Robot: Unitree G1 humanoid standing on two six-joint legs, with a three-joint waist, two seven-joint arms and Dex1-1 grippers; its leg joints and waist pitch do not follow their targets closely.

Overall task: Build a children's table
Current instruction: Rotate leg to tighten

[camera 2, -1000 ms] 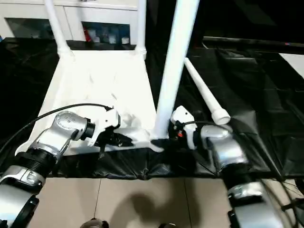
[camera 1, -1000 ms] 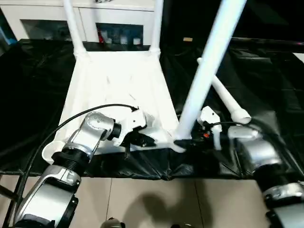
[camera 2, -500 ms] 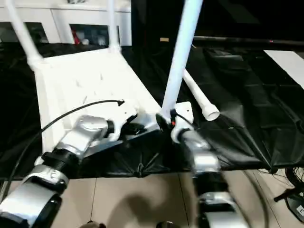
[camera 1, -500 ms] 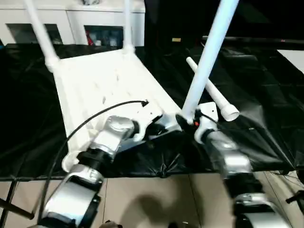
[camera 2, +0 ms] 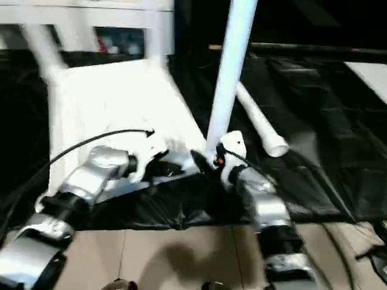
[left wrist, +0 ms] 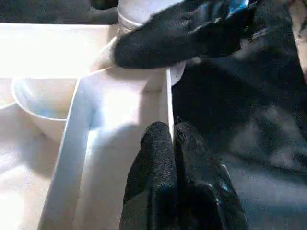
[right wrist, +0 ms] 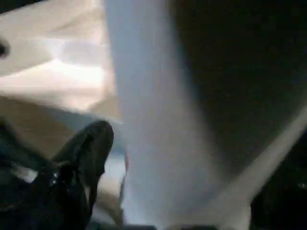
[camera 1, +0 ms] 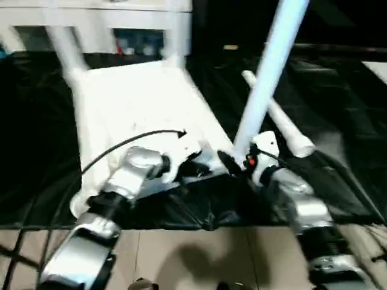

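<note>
The white tabletop point(camera 1: 139, 103) lies ribbed side up on a black cloth. Two white legs point(camera 1: 66, 51) point(camera 1: 175, 36) stand in its far corners. A third leg point(camera 1: 266, 72) rises tilted from the near right corner socket. My right gripper point(camera 1: 233, 163) is shut around this leg's base, one black finger point(right wrist: 91, 143) lying against the tube point(right wrist: 153, 120). My left gripper point(camera 1: 202, 169) is just left of that corner. Its fingers point(left wrist: 160, 148) are shut on the tabletop's thin edge wall point(left wrist: 169, 96). The fourth leg point(camera 1: 284, 124) lies loose on the cloth to the right.
A white cabinet with glass doors point(camera 1: 121, 30) stands behind the work surface. The black cloth point(camera 1: 338, 121) hangs over the front edge above a tiled floor point(camera 1: 199, 260). A black cable point(camera 1: 121, 145) arcs over my left forearm.
The head camera has swung, shifting the whole picture. Both grippers keep their holds at the near right corner, and the held leg still leans to the right.
</note>
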